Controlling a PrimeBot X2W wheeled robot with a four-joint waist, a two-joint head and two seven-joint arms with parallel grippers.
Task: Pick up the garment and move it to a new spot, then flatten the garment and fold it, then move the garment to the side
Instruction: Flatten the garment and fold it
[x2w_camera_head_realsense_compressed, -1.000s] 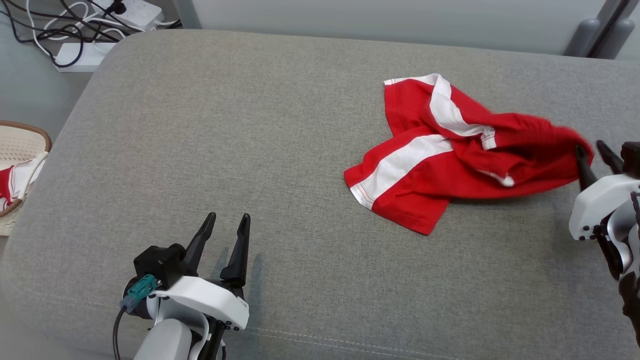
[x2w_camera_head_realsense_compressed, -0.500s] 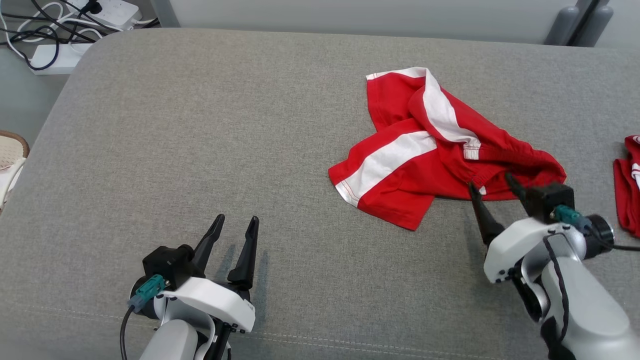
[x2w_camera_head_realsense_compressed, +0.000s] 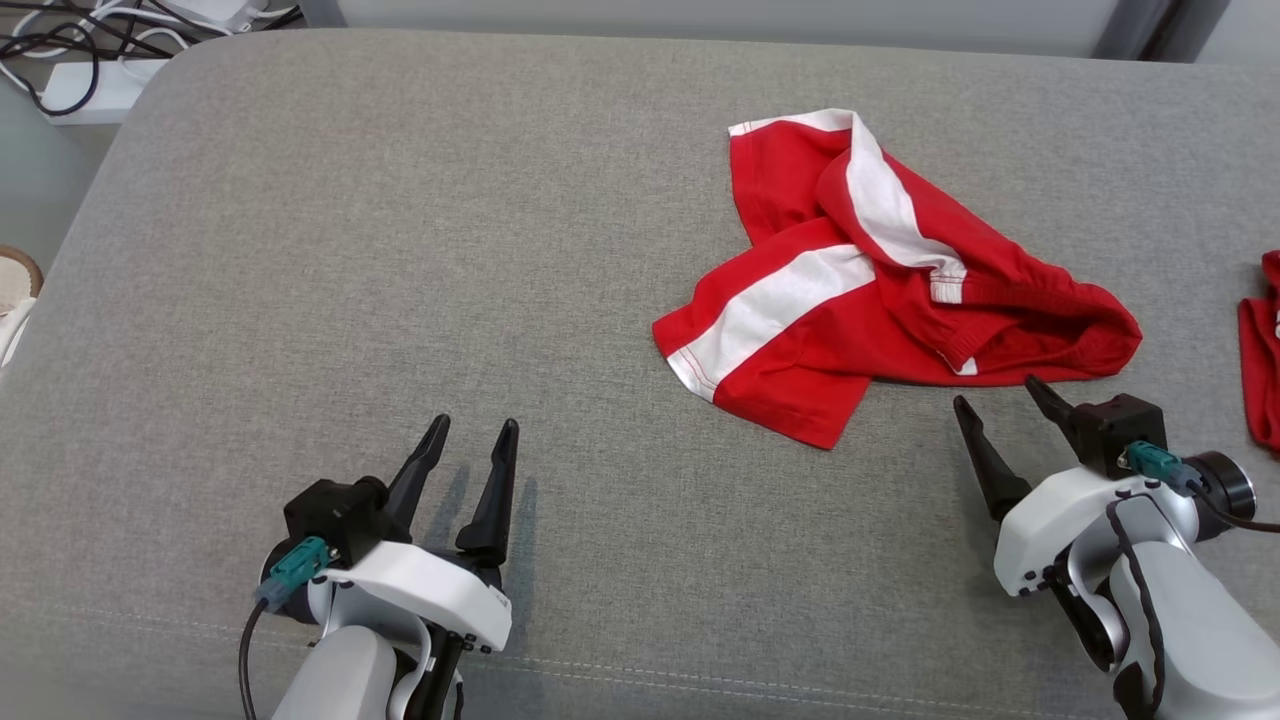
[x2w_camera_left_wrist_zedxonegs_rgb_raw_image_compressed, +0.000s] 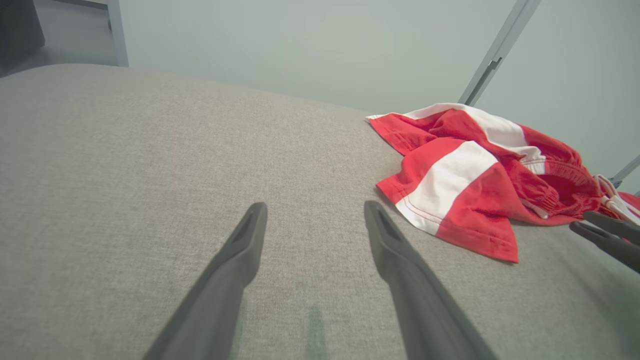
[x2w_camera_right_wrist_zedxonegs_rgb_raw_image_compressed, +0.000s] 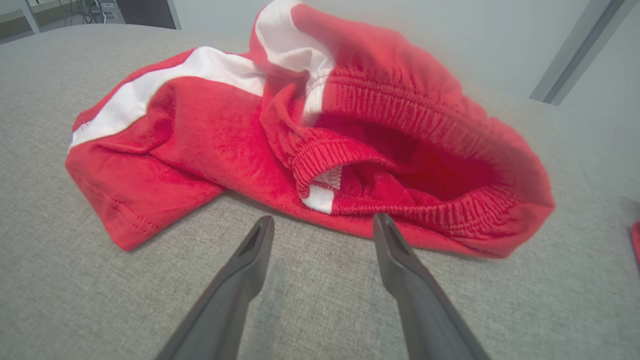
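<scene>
The garment, red shorts with white side stripes, lies crumpled on the grey cushion's right half, its elastic waistband gaping toward me. My right gripper stands open just short of that waistband, with nothing between its fingers and a strip of cushion between fingertips and cloth. My left gripper is open over bare cushion at the lower left, well apart from the garment. In the left wrist view the right gripper's fingers show at the right edge.
The grey upholstered surface spans the view. Another red cloth lies at the far right edge. A power strip with cables sits on the floor at the upper left, and a basket rim at the left edge.
My right gripper has let go of the garment's waistband, opened wide and drawn back toward me. The garment has settled on the cushion. The head camera has shifted. The left arm has stayed put.
</scene>
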